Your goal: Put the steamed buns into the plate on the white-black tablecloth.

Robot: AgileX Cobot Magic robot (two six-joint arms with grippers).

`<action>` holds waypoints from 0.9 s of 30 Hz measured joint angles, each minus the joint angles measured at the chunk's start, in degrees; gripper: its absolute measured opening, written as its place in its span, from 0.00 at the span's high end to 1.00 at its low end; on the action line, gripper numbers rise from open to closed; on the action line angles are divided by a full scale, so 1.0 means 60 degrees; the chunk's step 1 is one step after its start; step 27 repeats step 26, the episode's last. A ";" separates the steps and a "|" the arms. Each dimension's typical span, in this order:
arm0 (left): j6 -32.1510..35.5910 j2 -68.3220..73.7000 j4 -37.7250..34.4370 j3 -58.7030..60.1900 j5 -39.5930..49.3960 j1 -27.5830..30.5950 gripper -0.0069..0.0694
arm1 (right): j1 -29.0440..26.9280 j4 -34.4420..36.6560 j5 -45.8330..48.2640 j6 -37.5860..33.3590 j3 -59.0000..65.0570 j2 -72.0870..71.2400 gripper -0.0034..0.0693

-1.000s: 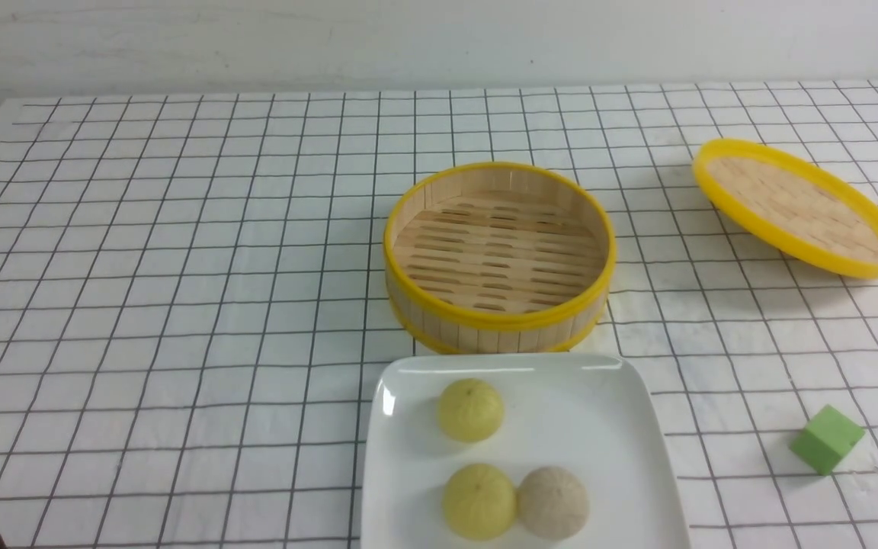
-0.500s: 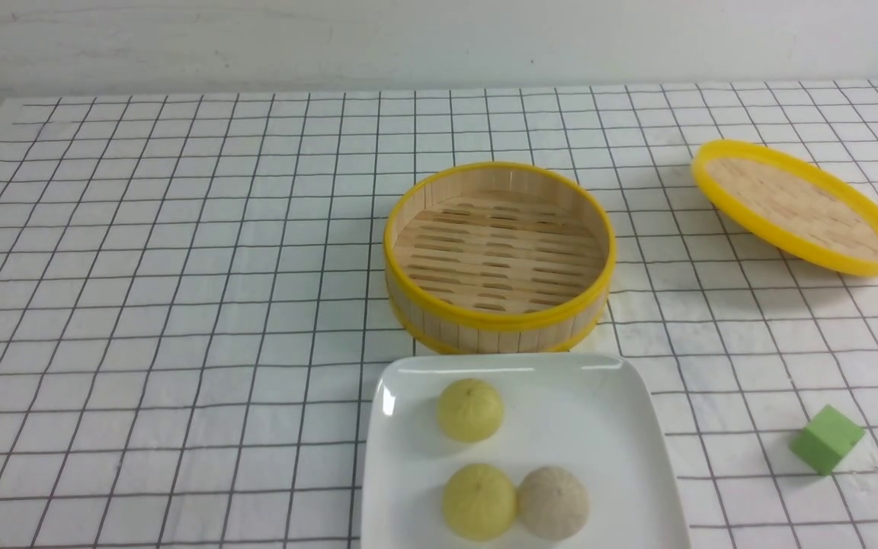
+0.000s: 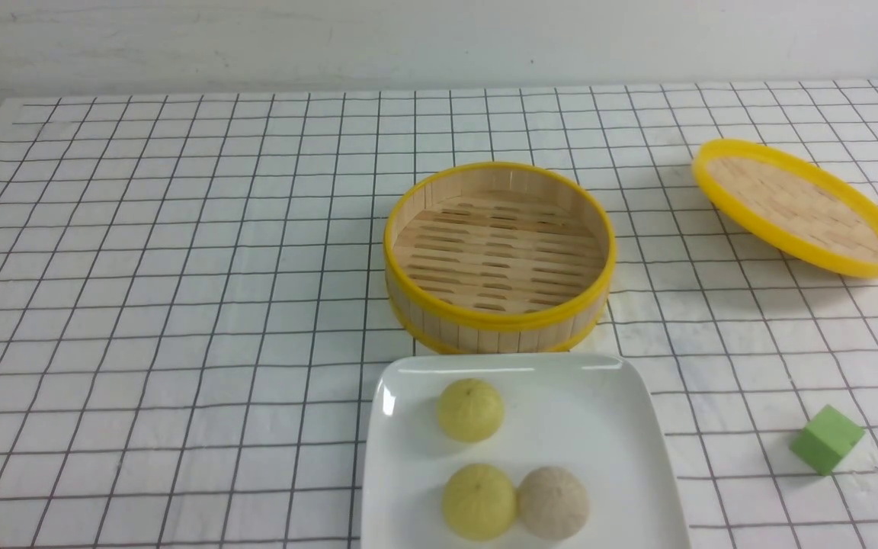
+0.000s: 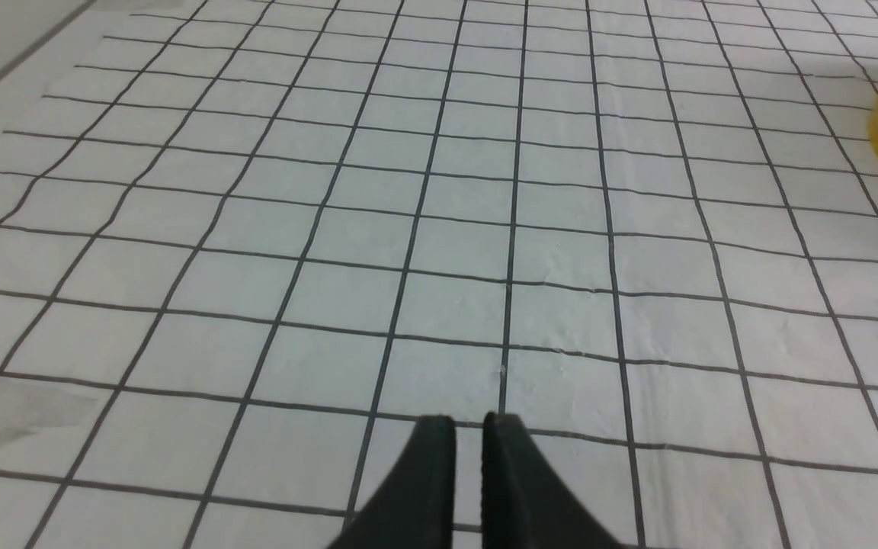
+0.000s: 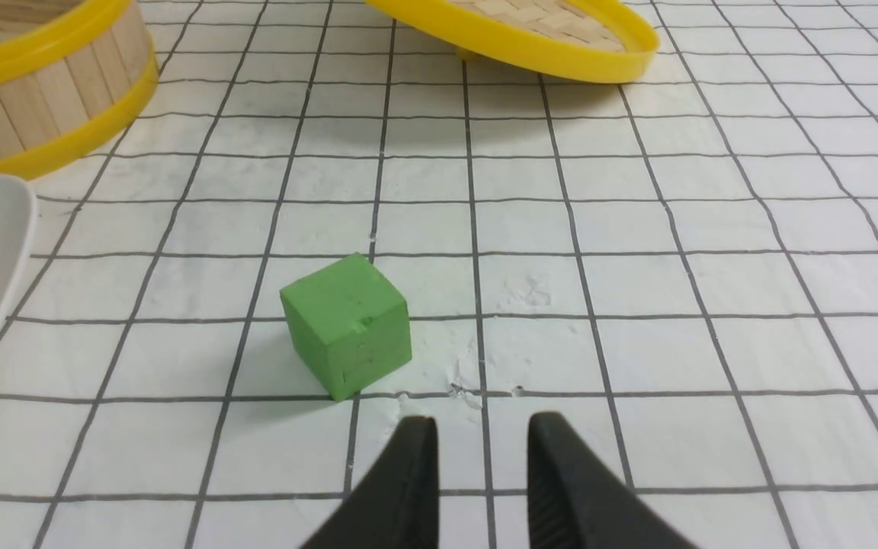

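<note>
In the front view, three buns [image 3: 478, 502] are resting in the plate [image 3: 622, 442], which is occupying the lower centre of the frame. Two buns are sitting side by side, touching, near the bottom edge; the third is lying behind them. The steamer [image 3: 496, 324] is standing directly behind the plate, at centre. The lid [image 3: 797, 206] is lying tilted at upper right, and the cube [image 3: 828, 440] is resting on the tablecloth [image 3: 180, 305] at lower right, beyond the plate's right side.

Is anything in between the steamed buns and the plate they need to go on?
No, nothing visible is in the way. The two yellow buns and the beige bun already sit on the white plate.
</note>
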 joint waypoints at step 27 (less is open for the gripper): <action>0.0000 0.0000 0.0037 0.0000 0.0003 0.0000 0.77 | 0.0000 0.0000 0.0000 0.0000 0.0000 0.0000 0.65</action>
